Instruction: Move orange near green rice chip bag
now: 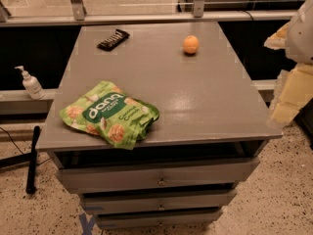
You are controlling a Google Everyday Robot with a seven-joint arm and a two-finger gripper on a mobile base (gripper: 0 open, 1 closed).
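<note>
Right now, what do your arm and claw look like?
My arm is a smooth, rounded, whitish-grey shell. My claw, at the right edge of the view beside the grey table, looks blocky and pale creamy yellow, with flat sides. Only part of each shows, and I can't see any cables or markings on them.

You see the orange (190,44), small, round and a little shiny, in the upper middle of the frame. The bag (110,113), bright green, crinkly, with white "dang" letters, lies flat at lower left, well apart from it. The gripper (293,84) is at the right edge.
</note>
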